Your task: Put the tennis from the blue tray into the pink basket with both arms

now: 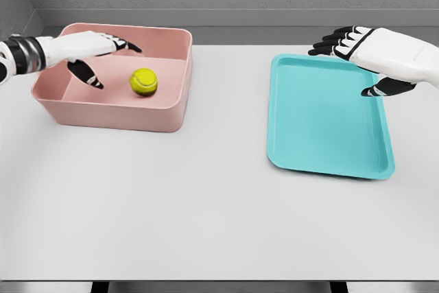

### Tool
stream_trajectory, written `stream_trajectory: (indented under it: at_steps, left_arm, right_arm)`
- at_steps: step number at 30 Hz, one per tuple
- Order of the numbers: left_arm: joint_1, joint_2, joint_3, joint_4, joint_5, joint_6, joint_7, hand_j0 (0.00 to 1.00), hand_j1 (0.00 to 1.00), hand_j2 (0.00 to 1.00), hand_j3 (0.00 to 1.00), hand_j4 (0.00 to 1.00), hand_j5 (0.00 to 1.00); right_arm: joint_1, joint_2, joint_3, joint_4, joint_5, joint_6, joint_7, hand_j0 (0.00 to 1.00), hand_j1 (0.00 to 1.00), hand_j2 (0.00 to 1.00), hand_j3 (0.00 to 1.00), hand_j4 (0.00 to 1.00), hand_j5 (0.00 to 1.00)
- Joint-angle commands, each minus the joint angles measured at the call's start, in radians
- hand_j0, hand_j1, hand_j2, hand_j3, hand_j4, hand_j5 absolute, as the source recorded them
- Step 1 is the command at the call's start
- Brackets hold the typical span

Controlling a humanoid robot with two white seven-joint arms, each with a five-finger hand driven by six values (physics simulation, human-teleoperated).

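A yellow-green tennis ball (144, 81) lies inside the pink basket (110, 112) at the table's back left, right of the basket's middle. My left hand (103, 58) hovers over the basket's left half with fingers spread, open, a short way left of the ball and not touching it. The blue tray (322, 149) sits at the right with nothing on it. My right hand (350, 60) hangs above the tray's far right corner, fingers relaxed and open, holding nothing.
The white table (206, 211) stretches wide in front of both containers. A grey wall runs along the back edge behind the basket and tray.
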Motion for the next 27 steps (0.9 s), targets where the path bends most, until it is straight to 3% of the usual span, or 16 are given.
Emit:
stream_trajectory:
  at_steps: [1, 3, 9, 13, 16, 19, 22, 25, 27]
  left_arm:
    - [0.002, 0.006, 0.043, 0.000, 0.065, 0.003, 0.004, 1.00, 1.00, 1.00, 1.00, 1.00, 1.00]
    - [0.005, 0.009, 0.090, 0.000, 0.114, 0.003, 0.004, 1.00, 1.00, 1.00, 1.00, 1.00, 1.00]
    - [0.009, 0.010, 0.114, -0.014, 0.153, 0.003, 0.004, 1.00, 1.00, 1.00, 1.00, 1.00, 1.00]
    - [0.081, 0.099, 0.124, -0.176, 0.157, 0.003, 0.004, 1.00, 1.00, 1.00, 1.00, 1.00, 1.00]
    - [0.130, 0.113, 0.199, -0.202, 0.182, 0.003, 0.004, 1.00, 1.00, 1.00, 1.00, 1.00, 1.00]
    - [0.190, 0.134, 0.230, -0.317, 0.182, 0.003, 0.002, 1.00, 1.00, 1.00, 1.00, 1.00, 1.00]
    - [0.203, 0.141, 0.256, -0.310, 0.182, 0.003, 0.002, 1.00, 1.00, 1.00, 1.00, 1.00, 1.00]
    - [0.268, 0.159, 0.290, -0.307, 0.180, 0.003, 0.002, 1.00, 1.00, 1.00, 1.00, 1.00, 1.00]
    - [0.282, 0.170, 0.299, -0.307, 0.182, 0.003, 0.002, 1.00, 1.00, 1.00, 1.00, 1.00, 1.00]
  right_arm:
    - [0.000, -0.001, 0.000, -0.001, -0.004, 0.002, -0.001, 1.00, 1.00, 1.00, 1.00, 1.00, 1.00]
    - [0.000, -0.001, 0.000, 0.001, -0.004, 0.002, -0.001, 1.00, 1.00, 1.00, 1.00, 1.00, 1.00]
    - [0.000, -0.001, 0.000, 0.001, -0.004, 0.002, -0.001, 1.00, 1.00, 1.00, 1.00, 1.00, 1.00]
    - [0.000, -0.001, 0.000, 0.001, -0.005, 0.002, -0.001, 1.00, 1.00, 1.00, 1.00, 1.00, 1.00]
    - [0.000, -0.001, 0.000, 0.002, -0.004, 0.002, -0.001, 1.00, 1.00, 1.00, 1.00, 1.00, 1.00]
    - [0.000, 0.001, 0.000, 0.001, -0.005, 0.002, -0.001, 1.00, 1.00, 1.00, 1.00, 1.00, 1.00]
    - [0.000, -0.001, 0.000, 0.001, -0.004, 0.002, -0.001, 1.00, 1.00, 1.00, 1.00, 1.00, 1.00]
    - [0.000, -0.001, 0.000, 0.001, -0.004, 0.002, -0.001, 1.00, 1.00, 1.00, 1.00, 1.00, 1.00]
    - [0.000, 0.001, 0.000, 0.001, -0.004, 0.002, -0.001, 1.00, 1.00, 1.00, 1.00, 1.00, 1.00]
